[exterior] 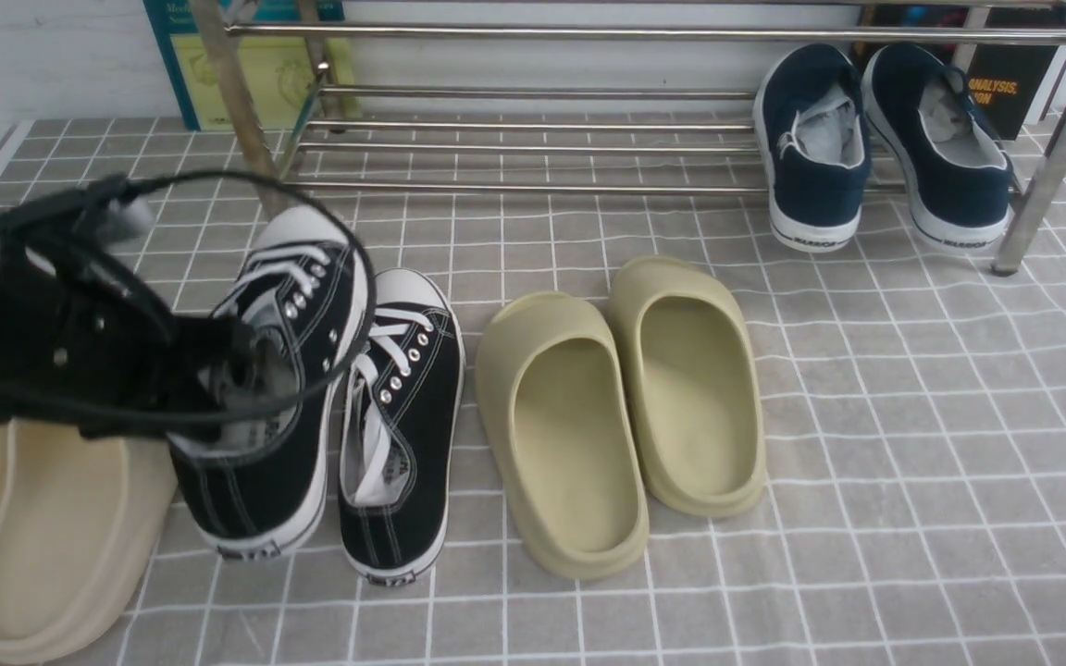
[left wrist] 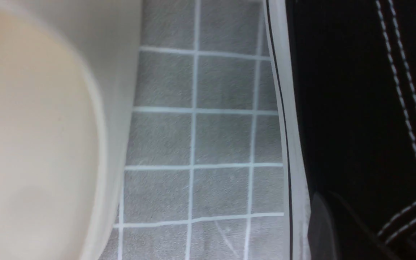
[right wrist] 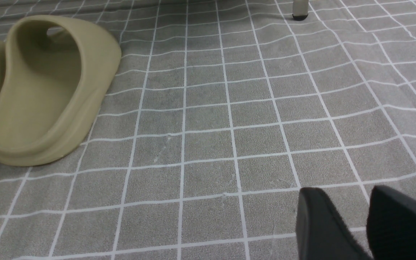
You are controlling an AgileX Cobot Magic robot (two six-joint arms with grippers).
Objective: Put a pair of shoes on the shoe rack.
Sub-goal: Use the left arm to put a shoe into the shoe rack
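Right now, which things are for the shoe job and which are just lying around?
For the job:
- black canvas sneakers with white laces
- steel shoe rack
- left gripper, at one black sneaker

Just lying around:
- olive foam slides
- cream foam slides
- navy sneakers, already on the rack

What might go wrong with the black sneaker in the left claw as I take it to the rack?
The left claw grips the black sneaker near its opening, so it could tilt or slip.
The cable loops across it and might snag on the rack.
Its mate is right beside it and could get nudged.
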